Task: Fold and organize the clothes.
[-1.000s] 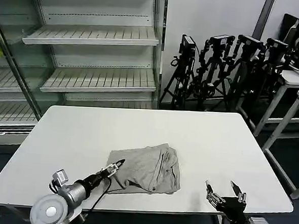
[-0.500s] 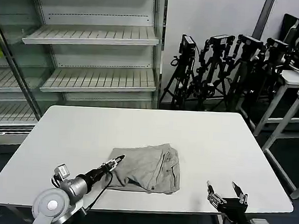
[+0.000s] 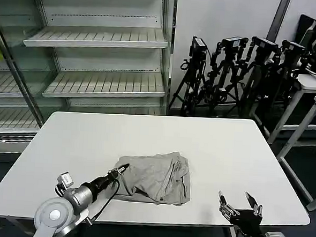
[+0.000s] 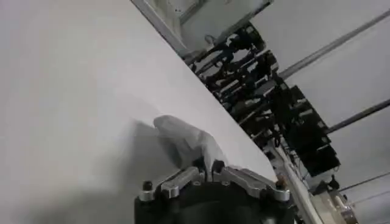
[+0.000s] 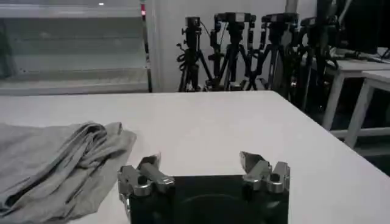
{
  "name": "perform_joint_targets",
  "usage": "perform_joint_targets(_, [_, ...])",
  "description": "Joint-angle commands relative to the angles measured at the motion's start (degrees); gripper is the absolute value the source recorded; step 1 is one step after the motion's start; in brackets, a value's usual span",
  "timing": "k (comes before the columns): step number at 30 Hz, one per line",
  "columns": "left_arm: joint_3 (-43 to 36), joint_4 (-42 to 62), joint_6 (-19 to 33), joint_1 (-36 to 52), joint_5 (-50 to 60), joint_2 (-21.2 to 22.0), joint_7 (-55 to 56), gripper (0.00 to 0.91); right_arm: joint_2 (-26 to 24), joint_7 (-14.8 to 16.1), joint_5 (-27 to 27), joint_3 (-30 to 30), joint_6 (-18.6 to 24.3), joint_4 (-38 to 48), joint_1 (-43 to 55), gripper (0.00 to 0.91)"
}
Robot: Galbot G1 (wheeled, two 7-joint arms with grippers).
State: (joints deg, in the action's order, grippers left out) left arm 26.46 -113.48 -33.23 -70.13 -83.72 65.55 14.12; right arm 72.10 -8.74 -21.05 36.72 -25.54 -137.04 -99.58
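L gripper [image 3: 121, 169]: jaws clenched on the near-left edge of the grey shirt [image 3: 157, 177], w/ the cloth now drawn a bit farther left than 0.5 s ago. R gripper [image 3: 239, 202]: jaws released, parked at the counter [image 3: 210, 143] front-right edge, unchanged. Shirt lies roughly folded center-front; chest print & neck strip hidden in folds.

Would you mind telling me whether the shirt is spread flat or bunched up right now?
Neither. The shirt lies folded in a rough rectangle with thick creases on the table, and the left gripper is shut on its edge.
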Motion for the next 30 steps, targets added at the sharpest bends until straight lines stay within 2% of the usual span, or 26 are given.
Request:
perform_joint_targets(1, [2.52,-0.94,0.00,-0.57,-0.51,-0.87,0.29,0.040,-0.05,-0.03,-0.01,-0.01,0.00,-0.09,0.18,0.907])
perform_joint_targets(3, [4.48,-1.82,-0.01,-1.97,-0.09,-2.08,0.39,0.040,-0.23,-0.04,-0.16,-0.10,0.00,0.10,0.68,0.907])
perform_joint_targets(9, [18.74,-2.08,-0.13,-6.09,-0.42,-10.63,-0.09,0.040,-1.22,-0.08,-1.73,-0.91,-0.31,1.50,3.52,0.907])
perform_joint_targets(15, [36.00,0.77,-0.24,-8.60,-4.73,-21.58,-1.26,0.040,-2.82,-0.04,-4.18,-2.19,-0.57,3.51,7.29,0.907])
perform_joint_targets(16, [39.55,1.68,-0.27,-8.94,-6.07,-24.46,-1.69,0.040,-3.04,-0.02,-4.65,-2.73,-0.60,4.07,8.41,0.907])
perform_joint_targets(18, [43.50,2.31,-0.29,-9.66,-7.72,-27.54,-1.53,0.040,-3.13,-0.04,-4.65,-3.72,-0.58,5.33,10.03,0.907])
perform_joint_targets(20, [44.62,1.33,-0.26,-10.20,-8.71,-28.49,-0.84,0.040,-3.14,0.02,-4.58,-4.54,-0.54,5.80,11.12,0.907])
perform_joint_targets(23, [41.41,-4.47,-0.14,-8.62,-12.96,-27.81,3.00,0.040,-3.13,0.17,-4.50,-5.47,-0.49,6.09,12.14,0.907])
perform_joint_targets(26, [33.59,-12.38,0.05,-4.66,-17.22,-23.46,8.02,0.040,-3.18,0.21,-4.11,-5.58,-0.31,6.03,11.86,0.907])
perform_joint_targets(29, [17.25,-15.05,0.13,0.03,-11.98,-17.61,8.22,0.040,-3.15,0.27,-2.86,-5.04,0.00,5.67,10.64,0.907])
perform_joint_targets(30, [9.11,-14.47,0.15,1.77,-8.71,-15.00,8.28,0.040,-3.12,0.35,-2.36,-4.70,0.28,5.32,9.62,0.907])
